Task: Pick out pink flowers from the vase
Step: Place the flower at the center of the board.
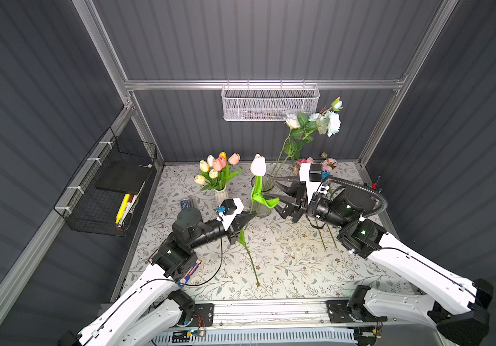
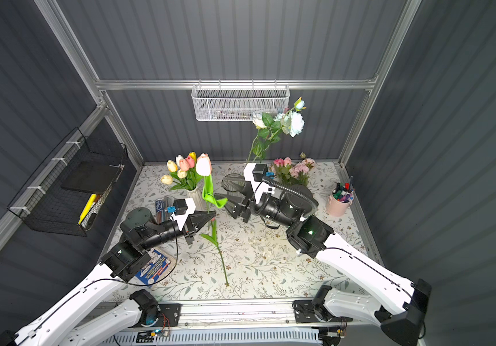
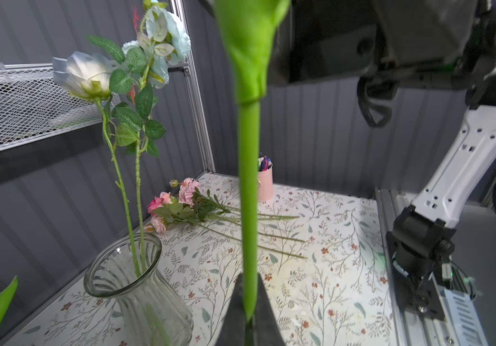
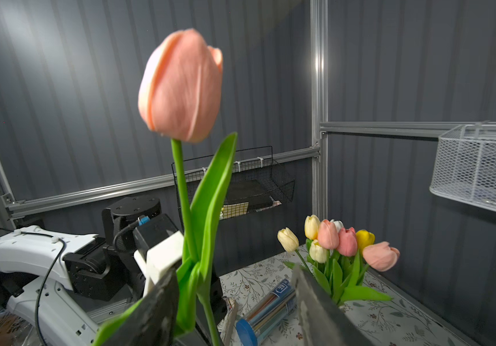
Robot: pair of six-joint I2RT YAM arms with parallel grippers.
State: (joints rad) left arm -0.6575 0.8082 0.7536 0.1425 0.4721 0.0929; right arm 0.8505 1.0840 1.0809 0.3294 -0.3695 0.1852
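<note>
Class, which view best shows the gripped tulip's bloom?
The right wrist view: the bloom is close and unblocked. Both top views show it small; the left wrist view shows only the stem.

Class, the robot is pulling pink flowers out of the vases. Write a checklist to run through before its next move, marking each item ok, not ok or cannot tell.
1. Grip: left tool shut on the pink tulip by its stem: ok.
2. Release: right tool open: ok.
3. Right tool clear of the tulip: not ok, its leaves sit between the jaws.
4. Tulip out of both vases: ok.
5. The glass vase free of pink: ok, only white and pale blue roses.
6. The white vase free of pink: not ok, pink tulips stand in it.
</note>
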